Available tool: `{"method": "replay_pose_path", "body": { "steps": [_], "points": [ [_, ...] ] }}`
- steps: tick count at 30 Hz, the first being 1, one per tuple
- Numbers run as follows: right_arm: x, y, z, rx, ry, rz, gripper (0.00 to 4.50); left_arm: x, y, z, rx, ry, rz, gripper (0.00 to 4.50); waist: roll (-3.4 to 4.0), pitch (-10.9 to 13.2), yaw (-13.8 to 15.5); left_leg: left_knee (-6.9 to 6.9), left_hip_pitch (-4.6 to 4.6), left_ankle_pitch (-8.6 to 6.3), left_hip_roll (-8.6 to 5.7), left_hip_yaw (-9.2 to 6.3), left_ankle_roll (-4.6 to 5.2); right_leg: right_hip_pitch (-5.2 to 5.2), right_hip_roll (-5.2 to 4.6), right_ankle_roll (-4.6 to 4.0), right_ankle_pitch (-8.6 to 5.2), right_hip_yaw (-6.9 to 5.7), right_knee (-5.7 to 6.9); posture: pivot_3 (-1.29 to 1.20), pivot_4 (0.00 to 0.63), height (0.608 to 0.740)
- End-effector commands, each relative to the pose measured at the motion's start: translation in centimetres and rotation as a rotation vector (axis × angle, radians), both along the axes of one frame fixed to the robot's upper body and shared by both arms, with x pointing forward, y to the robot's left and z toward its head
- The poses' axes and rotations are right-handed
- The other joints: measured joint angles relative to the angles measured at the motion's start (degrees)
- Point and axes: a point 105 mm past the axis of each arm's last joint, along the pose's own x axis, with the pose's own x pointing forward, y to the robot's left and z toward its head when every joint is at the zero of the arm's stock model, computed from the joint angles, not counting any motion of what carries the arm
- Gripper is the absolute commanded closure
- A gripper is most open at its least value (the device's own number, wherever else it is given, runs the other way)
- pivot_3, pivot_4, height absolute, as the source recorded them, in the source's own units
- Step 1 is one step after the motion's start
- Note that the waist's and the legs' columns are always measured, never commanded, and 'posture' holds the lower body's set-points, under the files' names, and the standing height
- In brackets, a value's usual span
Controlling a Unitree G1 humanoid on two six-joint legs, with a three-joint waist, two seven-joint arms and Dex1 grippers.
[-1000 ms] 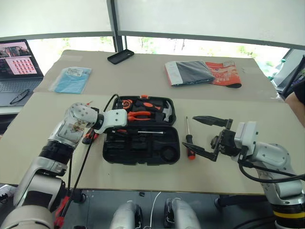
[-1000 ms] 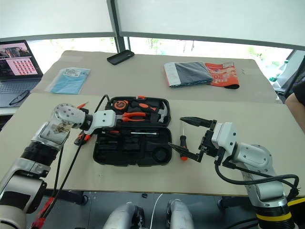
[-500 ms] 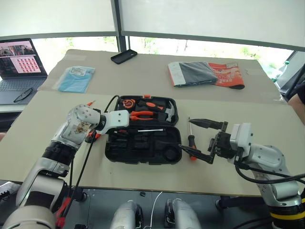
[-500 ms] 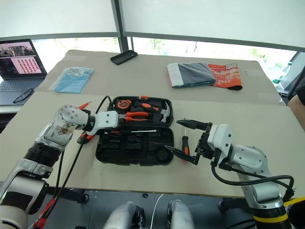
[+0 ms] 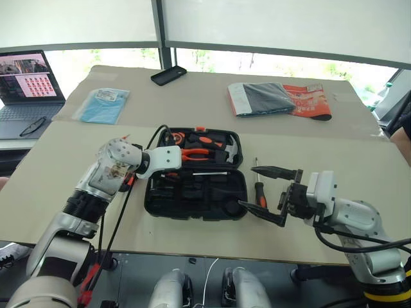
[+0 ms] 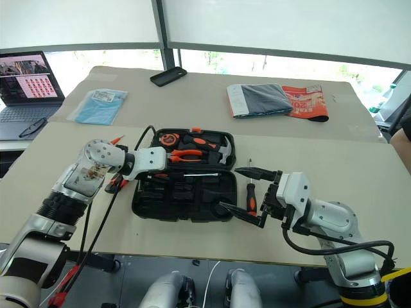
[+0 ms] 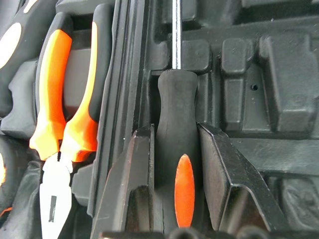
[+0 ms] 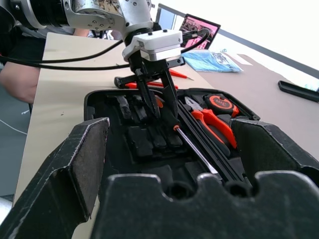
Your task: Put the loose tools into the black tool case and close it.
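Screwdriver (image 7: 178,164) sat clamped in our left gripper (image 7: 174,172) over the tool case (image 5: 196,196); next we'd seat it, right gripper (image 5: 270,196) gaping wide.

Black tool case (image 7: 279,74): matt moulded plastic, slightly scuffed; screwdriver (image 7: 175,164): soft matt black grip, glossy orange inlay, bright polished metal shaft; pliers (image 7: 67,114): smooth orange-black handles, dull steel jaws

— How many screwdrivers (image 5: 258,191) can you count?
— At least three: one loose right of the case (image 5: 195,191), one held over it, orange ones at its left edge.
— And the rest?
— One pliers (image 5: 198,153), one hammer (image 5: 230,149), one tape measure (image 5: 173,136), one phone (image 5: 169,75), one laptop (image 5: 27,80).
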Motion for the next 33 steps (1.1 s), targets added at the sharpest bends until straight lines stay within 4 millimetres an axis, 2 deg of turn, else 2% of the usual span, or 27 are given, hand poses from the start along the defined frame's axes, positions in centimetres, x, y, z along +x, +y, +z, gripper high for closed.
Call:
{"method": "replay_pose_path", "body": {
  "steps": [1, 6, 8, 9, 11, 14, 15, 16, 19, 21, 24, 26, 30, 33],
  "points": [
    [-0.7, 0.4, 0.8, 0.029, -0.019, 0.026, 0.0, 0.5, 0.2, 0.2, 0.031, -0.029, 0.013, 3.66, 0.0, 0.0, 0.0, 0.0, 0.01, 0.0, 0.0, 0.0, 0.0, 0.0, 0.0, 0.0, 0.0, 0.01, 0.0, 0.0, 0.15, 0.74],
    [-0.9, 0.5, 0.6, 0.033, -0.011, 0.029, 0.0, 0.3, 0.2, -0.1, 0.039, -0.018, 0.006, 3.66, 0.01, 0.0, -0.1, -0.01, 0.04, 0.0, 0.01, 0.0, 0.0, 0.01, 0.0, 0.0, 0.0, 0.02, 0.03, 0.0, 0.15, 0.74],
    [-0.9, 0.5, 0.6, 0.034, -0.009, 0.031, 0.0, -0.1, 0.2, -0.4, 0.051, 0.001, -0.017, 2.68, 0.01, 0.0, -0.1, 0.0, 0.05, 0.0, 0.01, 0.0, 0.0, 0.02, 0.0, 0.01, 0.0, 0.02, 0.03, 0.0, 0.15, 0.74],
    [-0.9, 0.5, 0.6, 0.034, -0.008, 0.031, 0.0, -0.3, 0.2, -0.4, 0.051, 0.012, -0.025, 2.47, 0.02, 0.0, 0.0, 0.0, 0.05, 0.0, 0.01, 0.0, 0.0, 0.02, 0.0, 0.0, 0.0, 0.02, 0.03, 0.0, 0.15, 0.74],
    [-1.0, 0.5, 0.6, 0.034, -0.008, 0.032, 0.0, -0.8, 0.1, -0.5, 0.066, 0.019, -0.062, 1.71, 0.02, 0.0, 0.0, 0.0, 0.05, 0.0, 0.0, 0.0, 0.0, 0.02, 0.0, 0.0, 0.0, 0.02, 0.03, 0.0, 0.15, 0.74],
    [-0.9, 0.5, 0.5, 0.036, -0.006, 0.032, 0.0, -0.2, 0.1, 0.0, 0.028, -0.022, -0.031, 0.56, 0.03, 0.0, 0.1, 0.0, 0.06, 0.0, 0.0, 0.0, 0.0, 0.02, -0.01, 0.0, 0.0, 0.03, 0.03, 0.0, 0.15, 0.74],
    [-0.9, 0.5, 0.5, 0.037, -0.006, 0.032, 0.0, 0.0, 0.0, 0.2, 0.015, -0.038, -0.023, 0.31, 0.05, 0.0, 0.2, 0.0, 0.06, 0.0, 0.0, -0.01, 0.0, 0.03, -0.01, 0.0, 0.0, 0.02, 0.03, 0.0, 0.15, 0.74],
    [-1.0, 0.6, 0.4, 0.038, -0.004, 0.032, 0.0, 0.2, -0.4, 1.0, -0.047, -0.055, -0.02, 0.13, 0.07, 0.0, 0.3, 0.0, 0.09, 0.0, 0.0, -0.01, 0.0, 0.06, -0.02, 0.0, 0.0, 0.02, 0.03, 0.0, 0.15, 0.74],
    [-1.0, 0.6, 0.3, 0.04, -0.001, 0.031, 0.0, 0.0, -1.2, 3.0, -0.23, -0.044, -0.018, 0.13, 0.06, 0.0, 0.4, 0.02, 0.04, -0.03, 0.0, -0.02, 0.06, 0.03, -0.02, 0.01, 0.01, 0.02, 0.02, 0.0, 0.15, 0.74],
    [-1.1, 0.5, 0.3, 0.04, 0.0, 0.028, 0.0, -0.2, -1.1, 3.4, -0.285, -0.023, -0.014, 0.13, 0.06, 0.0, 0.4, 0.04, -0.05, -0.03, 0.0, -0.03, 0.06, -0.02, -0.02, 0.01, 0.01, 0.0, 0.0, 0.0, 0.15, 0.74],
    [-1.1, 0.5, 0.2, 0.044, 0.002, 0.021, 0.0, -0.1, -0.5, 3.6, -0.43, 0.031, 0.061, 0.82, 0.06, 0.0, 0.2, 0.06, -0.06, -0.03, 0.0, -0.01, 0.06, -0.02, 0.0, 0.02, 0.01, 0.02, -0.01, 0.0, 0.15, 0.74],
    [-1.1, 0.5, 0.1, 0.049, 0.004, 0.018, 0.0, 0.2, -0.4, 3.5, -0.509, 0.055, 0.12, 1.55, 0.06, 0.0, -0.1, 0.06, -0.04, -0.03, 0.0, -0.01, 0.06, -0.01, 0.01, 0.03, 0.0, 0.02, 0.0, 0.0, 0.15, 0.74],
    [-1.1, 0.6, 0.1, 0.051, 0.003, 0.017, 0.0, 0.4, -1.0, 2.2, -0.552, 0.092, 0.168, 3.1, 0.06, 0.0, -0.4, 0.08, -0.01, -0.01, 0.0, -0.01, 0.03, 0.02, 0.01, 0.06, 0.01, 0.02, 0.03, 0.0, 0.15, 0.74],
    [-1.0, 0.6, 0.2, 0.05, 0.003, 0.015, 0.0, 0.5, -1.4, 0.7, -0.507, 0.078, 0.176, 4.17, 0.06, 0.0, -0.5, 0.09, 0.0, -0.01, 0.0, -0.01, 0.02, 0.04, 0.01, 0.07, 0.02, 0.01, 0.04, 0.0, 0.15, 0.74]
  ]
}}
